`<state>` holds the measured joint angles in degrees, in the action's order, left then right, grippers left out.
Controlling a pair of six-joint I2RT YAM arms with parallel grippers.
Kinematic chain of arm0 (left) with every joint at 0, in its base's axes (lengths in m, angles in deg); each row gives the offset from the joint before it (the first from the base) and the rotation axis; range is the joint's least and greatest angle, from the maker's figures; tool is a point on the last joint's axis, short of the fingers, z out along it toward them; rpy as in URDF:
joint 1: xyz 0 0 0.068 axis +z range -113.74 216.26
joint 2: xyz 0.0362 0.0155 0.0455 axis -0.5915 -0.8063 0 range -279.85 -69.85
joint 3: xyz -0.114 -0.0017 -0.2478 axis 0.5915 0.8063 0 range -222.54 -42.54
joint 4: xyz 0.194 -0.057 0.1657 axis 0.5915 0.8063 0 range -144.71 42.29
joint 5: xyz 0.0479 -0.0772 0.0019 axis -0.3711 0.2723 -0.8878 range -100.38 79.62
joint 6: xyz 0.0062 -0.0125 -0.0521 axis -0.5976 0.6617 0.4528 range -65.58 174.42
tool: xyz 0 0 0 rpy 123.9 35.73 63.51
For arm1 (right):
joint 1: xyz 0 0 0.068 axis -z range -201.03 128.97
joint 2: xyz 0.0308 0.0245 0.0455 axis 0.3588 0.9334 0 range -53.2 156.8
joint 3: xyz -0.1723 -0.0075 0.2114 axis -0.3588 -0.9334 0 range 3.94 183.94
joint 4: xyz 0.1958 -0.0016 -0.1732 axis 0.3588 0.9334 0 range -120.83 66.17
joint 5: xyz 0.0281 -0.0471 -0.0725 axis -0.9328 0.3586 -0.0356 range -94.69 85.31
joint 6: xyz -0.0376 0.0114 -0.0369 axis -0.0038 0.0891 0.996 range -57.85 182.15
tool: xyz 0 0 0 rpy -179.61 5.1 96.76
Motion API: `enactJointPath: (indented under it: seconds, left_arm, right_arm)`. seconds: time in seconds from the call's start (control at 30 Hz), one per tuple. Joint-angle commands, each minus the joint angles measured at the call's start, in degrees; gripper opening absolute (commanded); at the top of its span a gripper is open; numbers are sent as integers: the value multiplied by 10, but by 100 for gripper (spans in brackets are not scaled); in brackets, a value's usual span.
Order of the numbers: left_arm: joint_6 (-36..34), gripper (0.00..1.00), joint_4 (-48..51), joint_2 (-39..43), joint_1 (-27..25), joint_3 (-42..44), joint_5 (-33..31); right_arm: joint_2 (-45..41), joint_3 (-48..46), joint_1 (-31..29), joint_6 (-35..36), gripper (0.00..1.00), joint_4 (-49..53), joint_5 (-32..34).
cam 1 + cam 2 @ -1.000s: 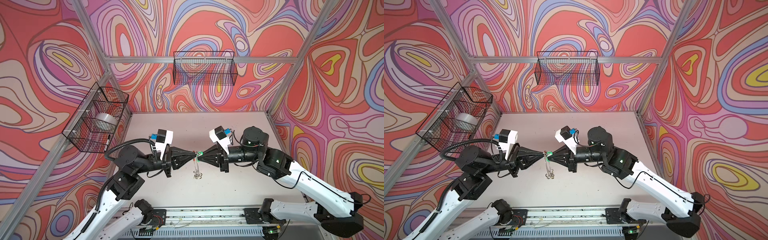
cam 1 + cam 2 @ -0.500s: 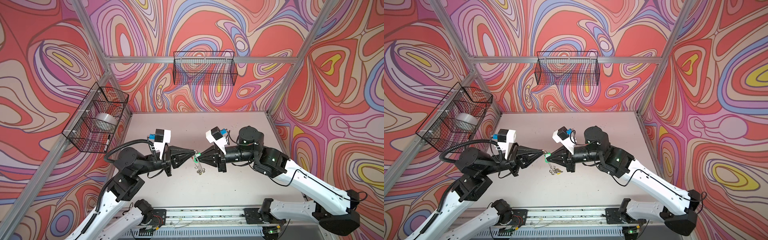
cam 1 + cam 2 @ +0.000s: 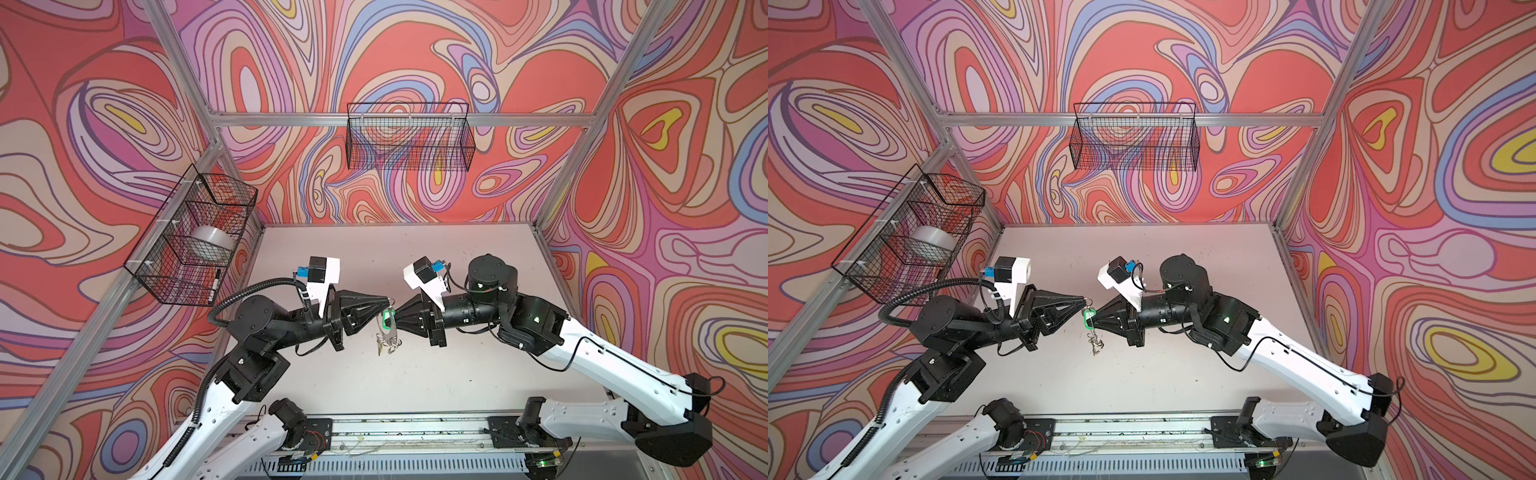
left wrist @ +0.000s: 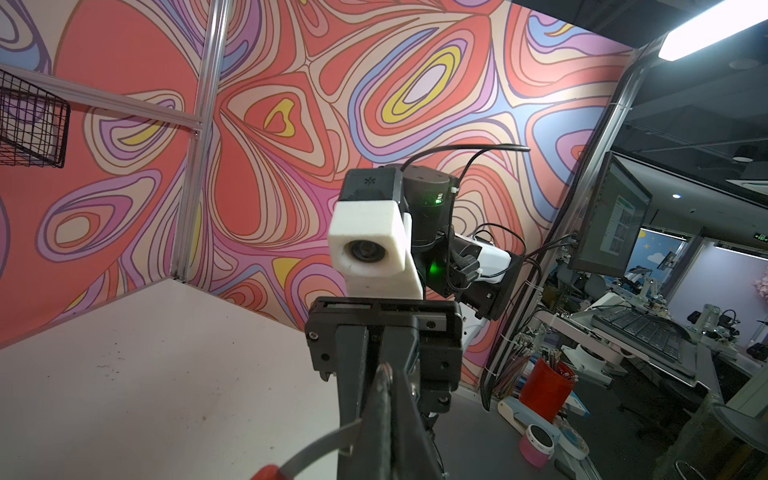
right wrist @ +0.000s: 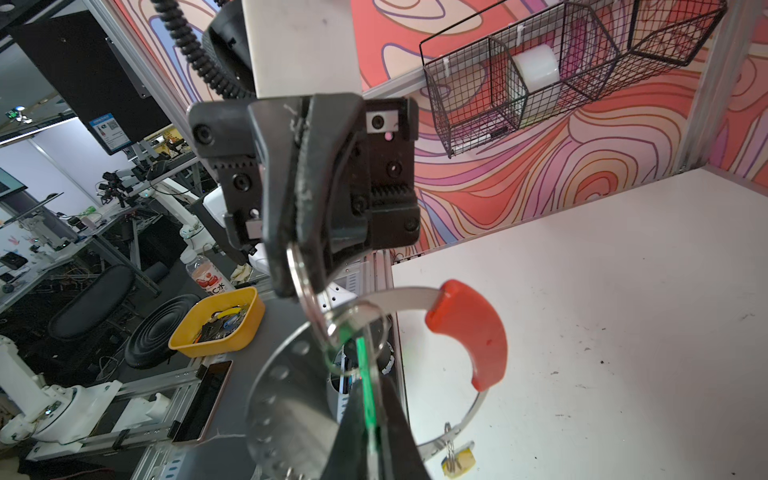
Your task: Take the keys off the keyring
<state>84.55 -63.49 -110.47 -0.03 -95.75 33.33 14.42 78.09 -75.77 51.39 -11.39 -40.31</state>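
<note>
Above the white tabletop [image 3: 457, 374], the left gripper [image 3: 387, 300] clamps a small silver split ring [image 5: 302, 286], and the large flat grey keyring with a red segment [image 5: 291, 399] hangs beneath it. The right gripper [image 3: 395, 322] flanks the green plastic key tag [image 5: 366, 374], though whether it grips cannot be told. The yellow-tagged key [image 5: 459, 459] dangles from the keyring's far rim.

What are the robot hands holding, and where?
Left end effector pinches the edge of a small silver ring. The green tag sits between the right end effector fingers; grip unclear.
</note>
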Motion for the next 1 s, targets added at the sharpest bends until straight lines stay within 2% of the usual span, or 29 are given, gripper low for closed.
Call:
enactJointPath:
  seconds: [0.0, 0.07, 0.13, 0.33, 0.43, 0.6, 0.97]
  left_arm:
    - [-23, 0, 0, 6, 0, -12, 18]
    - [-32, 0, 11, 9, 0, -9, 16]
    - [-37, 0, 13, 12, 0, -4, 15]
    - [-38, 0, 6, 9, 0, 3, 22]
    - [-32, 0, -2, 8, 0, 6, 30]
    - [-22, 0, -18, 10, 0, 11, 45]
    - [-28, 0, -8, 19, 0, 15, 11]
  right_arm:
    - [-30, -8, -3, 0, 39, 25, 62]
    - [-47, -6, -3, 2, 50, 27, 74]
    - [-62, -5, -3, 4, 56, 28, 86]
    - [-80, -5, -3, 6, 57, -28, 89]
    - [-63, 5, -3, 6, 54, -51, 60]
    - [-41, 9, -3, 7, 47, -80, 48]
    - [-34, -4, -3, -14, 28, -92, 15]
